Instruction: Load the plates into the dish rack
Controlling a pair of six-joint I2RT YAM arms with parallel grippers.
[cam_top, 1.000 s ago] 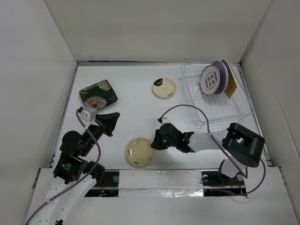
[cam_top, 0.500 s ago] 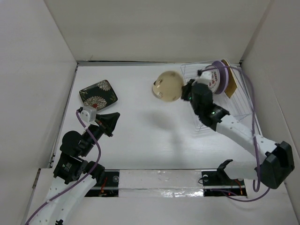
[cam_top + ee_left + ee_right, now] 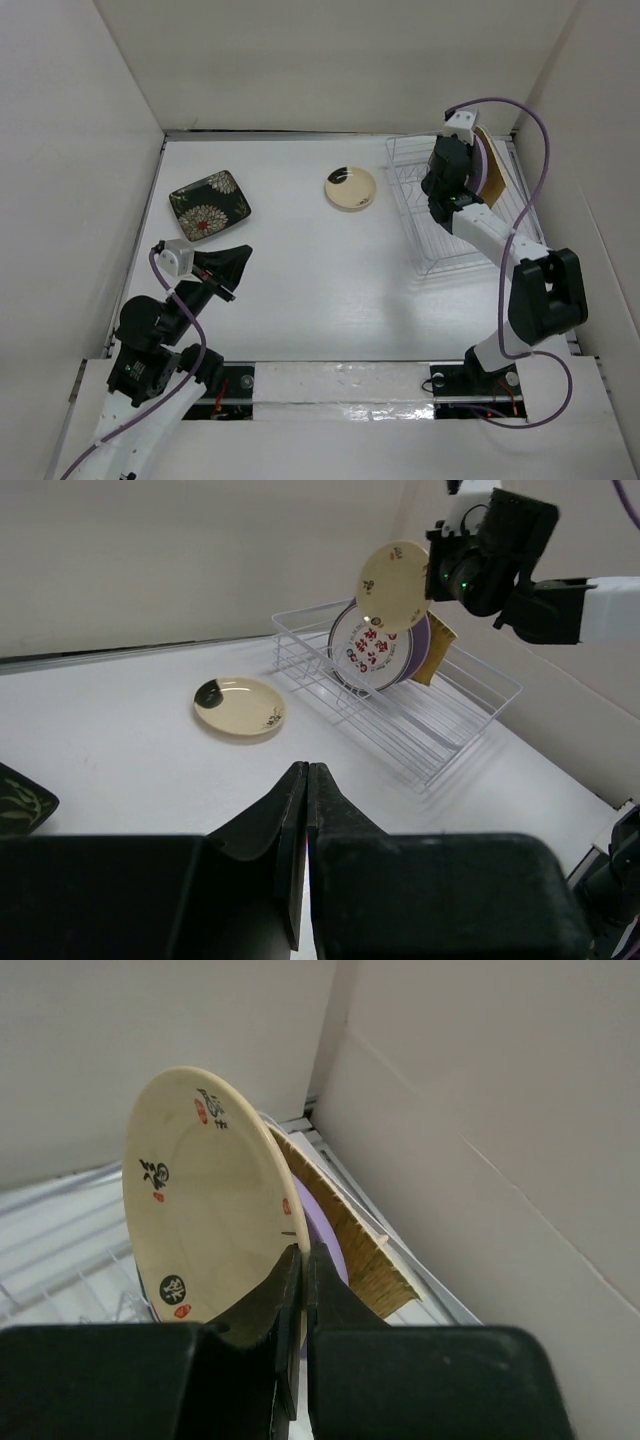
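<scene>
My right gripper (image 3: 303, 1257) is shut on the rim of the tan round plate (image 3: 205, 1210) and holds it upright above the white wire dish rack (image 3: 470, 238). In the left wrist view the tan plate (image 3: 393, 584) hangs just in front of the red-patterned plate (image 3: 372, 652), the lilac plate (image 3: 417, 648) and the yellow ribbed plate (image 3: 438, 648), which stand in the rack. The cream plate with a dark mark (image 3: 351, 188) and the black floral plate (image 3: 209, 200) lie on the table. My left gripper (image 3: 234, 261) is shut and empty, high over the left side of the table.
White walls enclose the table on three sides, and the right wall runs close behind the rack. The right arm (image 3: 500, 240) stretches over the rack's near part. The rack's near slots (image 3: 440, 725) hold nothing.
My right gripper has lifted the tan plate from the near middle of the table and carried it to the back right, over the rack. My left arm has pulled back a little.
</scene>
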